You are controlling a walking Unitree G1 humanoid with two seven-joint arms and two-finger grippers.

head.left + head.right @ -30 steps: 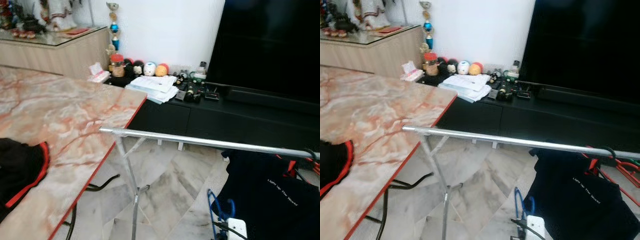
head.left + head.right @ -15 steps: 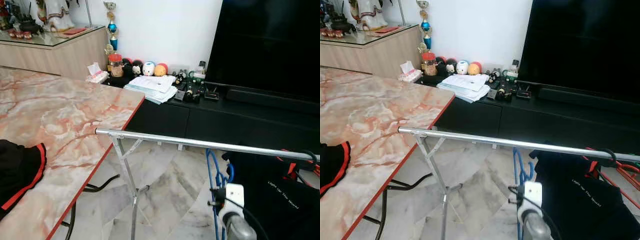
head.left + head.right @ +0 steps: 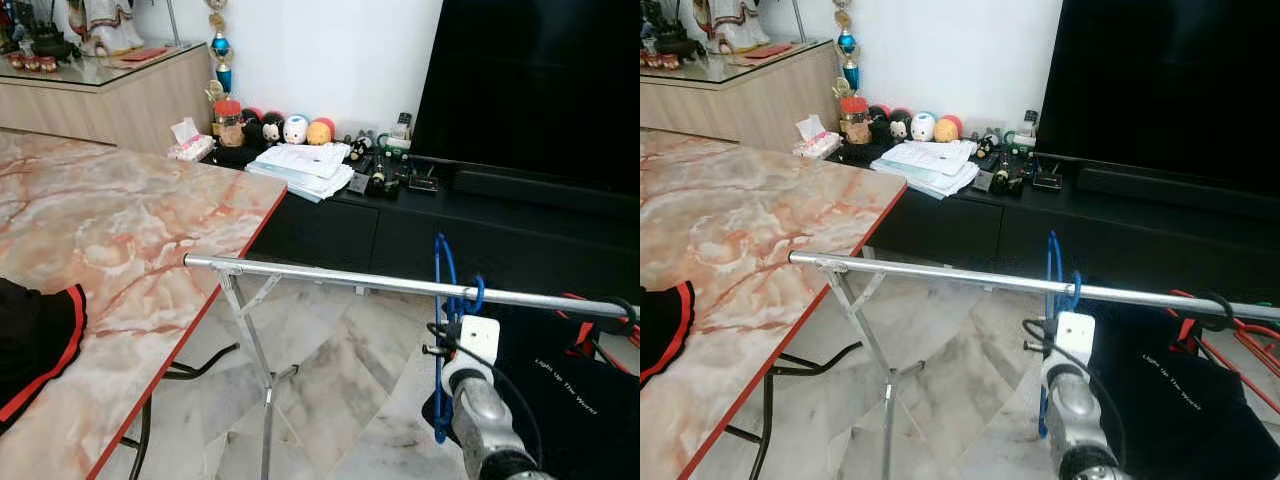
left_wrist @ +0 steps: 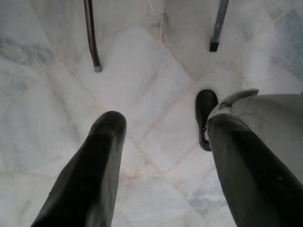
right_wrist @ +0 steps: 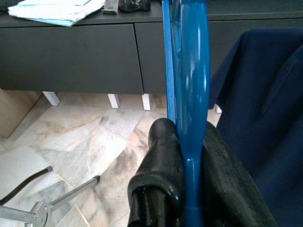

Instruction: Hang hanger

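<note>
On the left, a pink-and-white marble-patterned table with a red edge carries a black garment with red trim at its near edge. Beneath it, the idle left gripper hangs over pale marble floor tiles, its two black fingers spread wide. From the table's right edge a silver metal clothes rail runs rightward. Toward the rail's right end, the right gripper is clamped on a blue plastic hanger, held upright with its hook just at the rail. Farther right, a dark navy shirt with small white lettering hangs from the rail.
</note>
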